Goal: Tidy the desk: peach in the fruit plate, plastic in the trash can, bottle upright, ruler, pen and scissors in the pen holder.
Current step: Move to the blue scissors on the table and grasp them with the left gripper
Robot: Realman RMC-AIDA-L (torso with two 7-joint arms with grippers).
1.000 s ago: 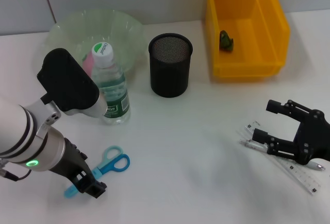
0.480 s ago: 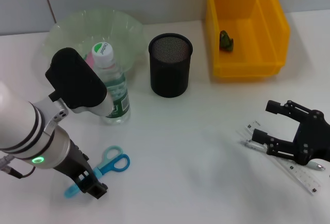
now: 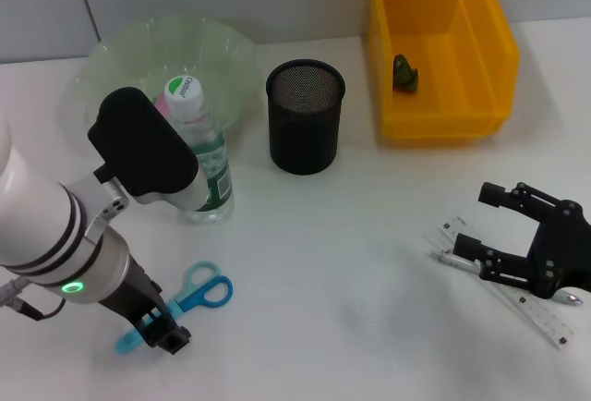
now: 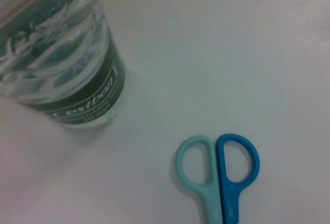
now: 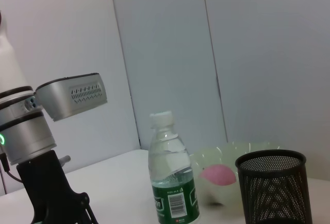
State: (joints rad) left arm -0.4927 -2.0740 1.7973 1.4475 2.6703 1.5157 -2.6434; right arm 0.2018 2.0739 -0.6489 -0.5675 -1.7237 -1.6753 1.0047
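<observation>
The blue scissors [image 3: 191,297] lie flat at the front left, and their handles [image 4: 217,170] show in the left wrist view. My left gripper [image 3: 159,327] is down over their blades. The bottle [image 3: 200,156] stands upright beside the green fruit plate [image 3: 120,54], with the pink peach [image 3: 159,113] in the plate behind it. My right gripper [image 3: 487,222] hangs open well above the clear ruler [image 3: 531,310] and the pen [image 3: 454,259] at the front right. The black mesh pen holder [image 3: 306,116] stands mid-table. Green plastic [image 3: 404,70] lies in the yellow trash can [image 3: 443,115].
The right wrist view looks across the table at the bottle [image 5: 172,175], the peach [image 5: 219,175], the pen holder [image 5: 272,185] and my left arm [image 5: 41,131]. A grey wall runs behind the table.
My left arm's upper body has shifted a little to the right over the bottle. The scissors, ruler, pen and right gripper have stayed where they were.
</observation>
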